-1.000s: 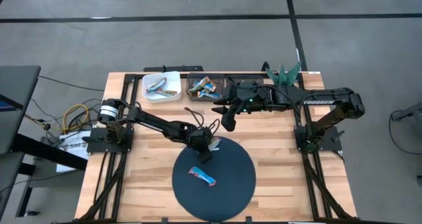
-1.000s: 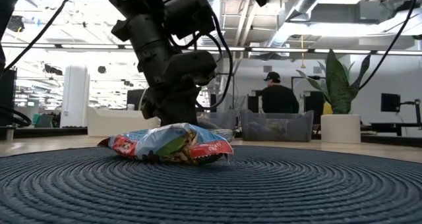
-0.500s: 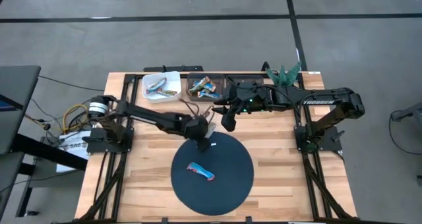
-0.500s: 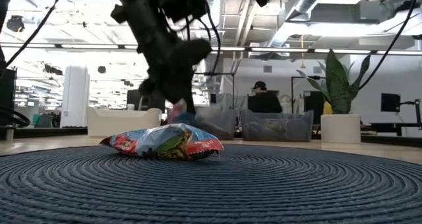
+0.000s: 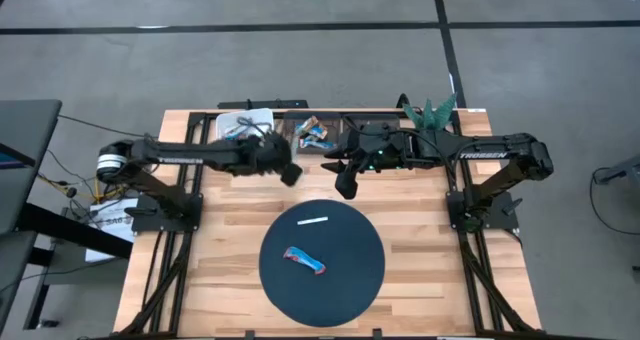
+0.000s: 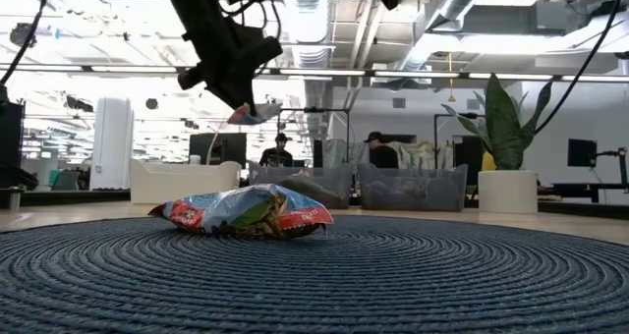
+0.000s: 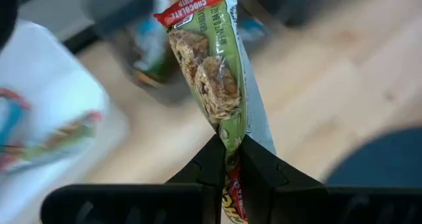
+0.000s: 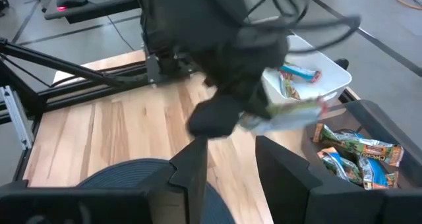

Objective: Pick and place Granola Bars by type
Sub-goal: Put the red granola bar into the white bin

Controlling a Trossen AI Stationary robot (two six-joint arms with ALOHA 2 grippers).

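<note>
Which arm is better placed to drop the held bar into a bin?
Left. The left tool is shut on a granola bar and hangs near the white bin and dark bin. The right tool is open, empty, waiting beside them.

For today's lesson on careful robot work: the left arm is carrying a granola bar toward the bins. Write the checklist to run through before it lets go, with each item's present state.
1. Left gripper shut on the granola bar: ok.
2. Bar lifted off the round blue mat: ok.
3. Bar over its matching bin, white bin or dark bin: not yet.
4. Right gripper out of the left arm's path: not ok, it hangs close by the dark bin.
5. Mat emptied of bars: not ok, one blue-and-red bar remains.
</note>
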